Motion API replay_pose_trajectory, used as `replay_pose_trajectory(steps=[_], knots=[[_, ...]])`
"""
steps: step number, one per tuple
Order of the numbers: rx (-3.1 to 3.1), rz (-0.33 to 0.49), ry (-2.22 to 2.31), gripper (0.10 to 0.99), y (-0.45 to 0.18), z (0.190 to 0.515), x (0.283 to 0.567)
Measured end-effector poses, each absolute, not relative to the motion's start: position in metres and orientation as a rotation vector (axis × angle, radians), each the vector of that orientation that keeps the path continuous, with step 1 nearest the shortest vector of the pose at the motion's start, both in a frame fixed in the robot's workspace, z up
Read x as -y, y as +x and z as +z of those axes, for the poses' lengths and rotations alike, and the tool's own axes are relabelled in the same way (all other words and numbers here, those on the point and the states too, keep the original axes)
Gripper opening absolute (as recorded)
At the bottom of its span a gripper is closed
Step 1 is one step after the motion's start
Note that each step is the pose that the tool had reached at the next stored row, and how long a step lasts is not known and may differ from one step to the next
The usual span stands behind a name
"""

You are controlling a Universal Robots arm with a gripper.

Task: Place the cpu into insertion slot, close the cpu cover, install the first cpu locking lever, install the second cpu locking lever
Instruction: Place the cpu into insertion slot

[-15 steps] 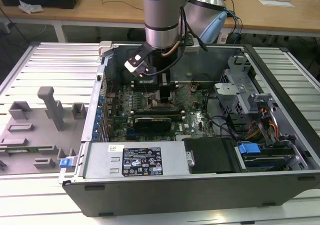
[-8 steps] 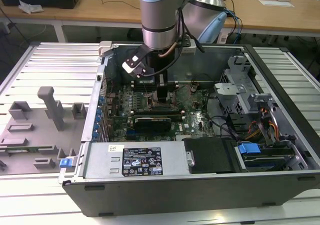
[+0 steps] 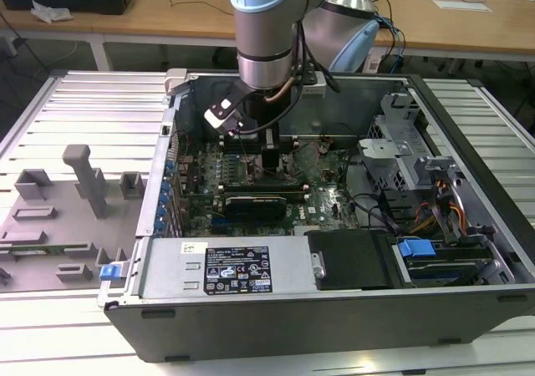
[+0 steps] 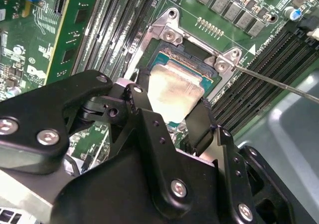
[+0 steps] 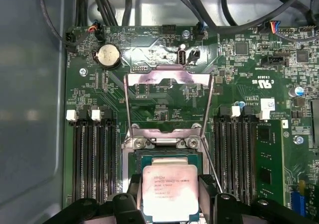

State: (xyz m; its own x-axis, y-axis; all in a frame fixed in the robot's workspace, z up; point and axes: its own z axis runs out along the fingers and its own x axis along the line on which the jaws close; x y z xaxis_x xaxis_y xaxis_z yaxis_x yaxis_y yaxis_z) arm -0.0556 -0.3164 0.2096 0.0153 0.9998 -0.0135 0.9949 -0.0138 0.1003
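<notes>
In both wrist views the cpu [image 5: 170, 191] [image 4: 175, 87], a pale square chip, sits between my gripper's two black fingers [image 5: 135, 190], low over the insertion slot [image 5: 168, 156] [image 4: 185, 59] and partly covering it. My gripper [image 5: 171, 193] [image 4: 169, 109] is shut on the chip's two opposite edges. The cpu cover [image 5: 168, 78], a silver frame with a square window, stands swung open behind the slot. Two thin wire locking levers [image 5: 126, 104] [image 5: 210, 104] are raised beside the cover; one shows as a rod [image 4: 279, 82]. In the exterior view my gripper [image 3: 269, 154] reaches down onto the motherboard.
Black memory slots [image 5: 92, 154] [image 5: 239, 154] flank the socket on both sides. Cables [image 5: 199, 5] hang near the case wall [image 5: 30, 109]. The open case holds a power supply [image 3: 226, 267] and a drive cage [image 3: 426, 217]. A grey fixture [image 3: 79, 200] lies at the exterior view's left.
</notes>
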Motion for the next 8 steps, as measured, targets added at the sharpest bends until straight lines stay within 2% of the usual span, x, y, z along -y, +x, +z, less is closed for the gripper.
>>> replay_pose_trajectory(steps=[8], knots=[[-2.147,0.094,2.179,0.541,-0.0562,0.2012,0.3157]])
